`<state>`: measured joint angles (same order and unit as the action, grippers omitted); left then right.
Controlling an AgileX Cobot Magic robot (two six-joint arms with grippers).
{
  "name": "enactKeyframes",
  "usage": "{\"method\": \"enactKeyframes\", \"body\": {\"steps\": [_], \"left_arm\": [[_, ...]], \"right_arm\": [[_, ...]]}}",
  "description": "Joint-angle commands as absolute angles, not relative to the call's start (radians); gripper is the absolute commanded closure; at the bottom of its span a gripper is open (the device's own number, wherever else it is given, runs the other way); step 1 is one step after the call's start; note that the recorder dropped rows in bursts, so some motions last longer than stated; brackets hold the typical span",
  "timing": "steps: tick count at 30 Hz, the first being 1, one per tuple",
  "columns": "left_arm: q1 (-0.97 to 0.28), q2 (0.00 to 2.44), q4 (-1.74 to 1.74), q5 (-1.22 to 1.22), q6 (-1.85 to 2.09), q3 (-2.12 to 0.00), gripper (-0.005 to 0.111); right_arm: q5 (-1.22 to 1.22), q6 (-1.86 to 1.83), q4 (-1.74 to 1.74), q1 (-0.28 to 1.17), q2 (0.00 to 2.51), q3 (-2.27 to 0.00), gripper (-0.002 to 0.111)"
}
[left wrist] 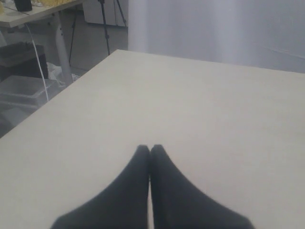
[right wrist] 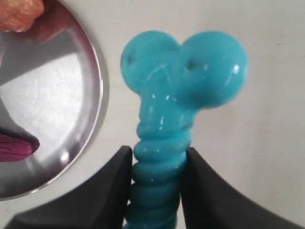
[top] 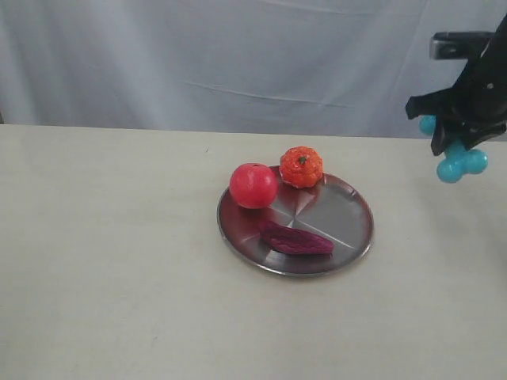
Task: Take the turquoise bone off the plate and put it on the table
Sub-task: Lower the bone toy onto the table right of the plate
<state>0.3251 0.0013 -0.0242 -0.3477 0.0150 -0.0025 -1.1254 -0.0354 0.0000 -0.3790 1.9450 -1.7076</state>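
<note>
The turquoise bone (top: 459,161) hangs in the air at the far right, well above the table (top: 103,269) and to the right of the plate (top: 348,214). My right gripper (top: 457,134) is shut on its ribbed shaft. In the right wrist view the bone (right wrist: 186,71) points its knobbed end away from the gripper (right wrist: 157,155), over bare table just beside the plate's rim (right wrist: 97,90). My left gripper (left wrist: 150,149) is shut with nothing in it, over bare table; it is out of the exterior view.
On the plate sit a red tomato (top: 253,185), an orange tangerine (top: 301,167) and a dark purple oblong piece (top: 297,239). A white curtain (top: 238,55) hangs behind the table's far edge.
</note>
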Motion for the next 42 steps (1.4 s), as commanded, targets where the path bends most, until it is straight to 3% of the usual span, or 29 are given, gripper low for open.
{"method": "enactKeyframes", "body": {"steps": [1,14,42], "left_arm": [[0.327,0.0,-0.025,-0.342,0.011,0.0,0.107],[0.327,0.0,-0.025,-0.342,0.011,0.0,0.107],[0.327,0.0,-0.025,-0.342,0.011,0.0,0.107]], "right_arm": [[-1.086,-0.038,0.0,-0.381,2.045,-1.708,0.109],[-1.077,-0.037,0.051,-0.376,2.214,-1.708,0.109],[-1.098,0.008,0.053,-0.376,2.218,-1.708,0.109]]}}
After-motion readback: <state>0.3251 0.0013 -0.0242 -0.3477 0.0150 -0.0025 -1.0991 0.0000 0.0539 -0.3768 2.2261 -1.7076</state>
